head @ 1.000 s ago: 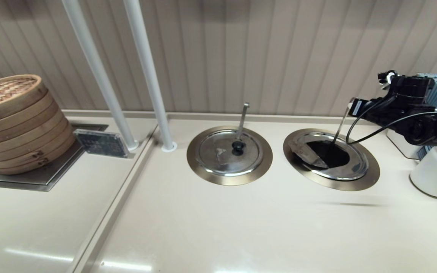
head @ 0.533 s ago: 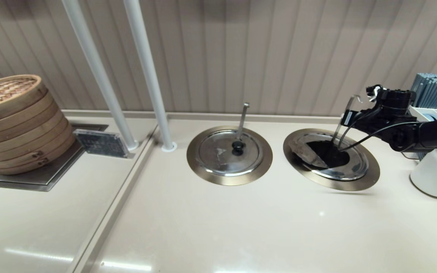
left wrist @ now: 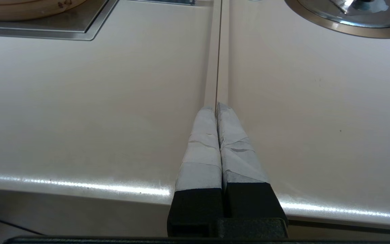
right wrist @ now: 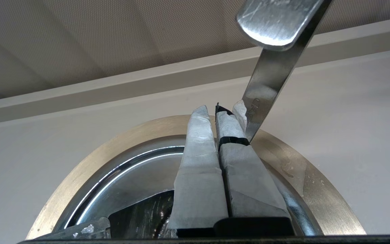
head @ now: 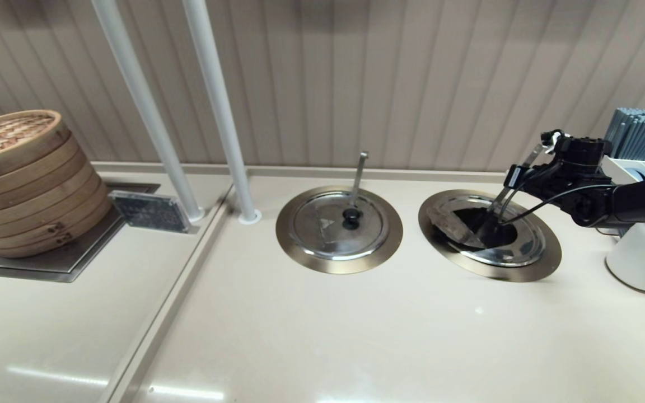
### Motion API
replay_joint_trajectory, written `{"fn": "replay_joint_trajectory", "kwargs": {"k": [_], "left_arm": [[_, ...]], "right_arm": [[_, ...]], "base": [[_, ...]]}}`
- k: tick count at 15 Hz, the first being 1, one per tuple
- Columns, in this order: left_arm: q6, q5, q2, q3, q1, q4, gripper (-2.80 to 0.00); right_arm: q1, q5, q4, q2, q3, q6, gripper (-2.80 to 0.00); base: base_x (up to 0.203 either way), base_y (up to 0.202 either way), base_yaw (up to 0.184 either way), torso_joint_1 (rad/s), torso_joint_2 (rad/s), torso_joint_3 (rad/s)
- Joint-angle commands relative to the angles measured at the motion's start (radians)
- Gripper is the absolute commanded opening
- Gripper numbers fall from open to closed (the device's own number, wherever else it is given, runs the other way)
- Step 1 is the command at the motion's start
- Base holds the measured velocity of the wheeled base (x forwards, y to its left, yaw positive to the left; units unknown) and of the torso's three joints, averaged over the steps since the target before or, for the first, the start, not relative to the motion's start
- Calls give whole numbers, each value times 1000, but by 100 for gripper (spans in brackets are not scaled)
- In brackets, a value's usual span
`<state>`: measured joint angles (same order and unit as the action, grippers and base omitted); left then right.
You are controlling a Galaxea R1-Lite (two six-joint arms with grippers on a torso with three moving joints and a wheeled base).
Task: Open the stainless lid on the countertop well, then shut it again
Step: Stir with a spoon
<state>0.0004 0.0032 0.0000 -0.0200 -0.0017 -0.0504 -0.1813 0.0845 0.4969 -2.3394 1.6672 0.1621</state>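
right gripper (right wrist: 220,110) over far side of countertop well (head: 543,263), fingers pressed together beside ladle handle (right wrist: 266,88); stainless lid (head: 518,249) wedge flap up; left gripper (left wrist: 217,107) closed, idle near-left.

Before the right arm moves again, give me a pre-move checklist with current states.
1. Stainless lid opened: ok, a dark wedge-shaped gap shows.
2. Right gripper above the countertop well: ok.
3. Right fingers pressed together: ok. Whether they hold anything: cannot tell.
4. Ladle handle clear of the fingers: not ok, it sits right against one fingertip.
5. Lid knob located: cannot tell, not visible.
6. Left gripper parked, shut, away from the well: ok.
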Motion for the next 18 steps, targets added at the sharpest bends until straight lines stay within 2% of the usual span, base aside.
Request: {"fn": "replay_joint_trajectory", "kwargs": {"k": [1,4,5,8,11,18], "left_arm": [[0,0,0,0,0,0,-280],[0,0,0,0,0,0,-280],[0,0,0,0,0,0,-280],[0,0,0,0,0,0,-280],[1,0,0,0,0,0,-280],[0,0,0,0,0,0,-280]], "right_arm": [[0,0,7,-3,-6,0,-280],[5,-2,5,8,-25,-5,-280],[5,-6,6,5,-29,-15,0],[2,-12,2,6,-32,-33,0],[6,-72,8,-14,-27,-43,0],[13,-93,9,-83,-8,-40,0]], "base": [[0,0,0,0,0,0],[0,0,0,0,0,0],[0,0,0,0,0,0],[0,0,0,0,0,0],[0,0,0,0,0,0],[0,0,0,0,0,0]]}}
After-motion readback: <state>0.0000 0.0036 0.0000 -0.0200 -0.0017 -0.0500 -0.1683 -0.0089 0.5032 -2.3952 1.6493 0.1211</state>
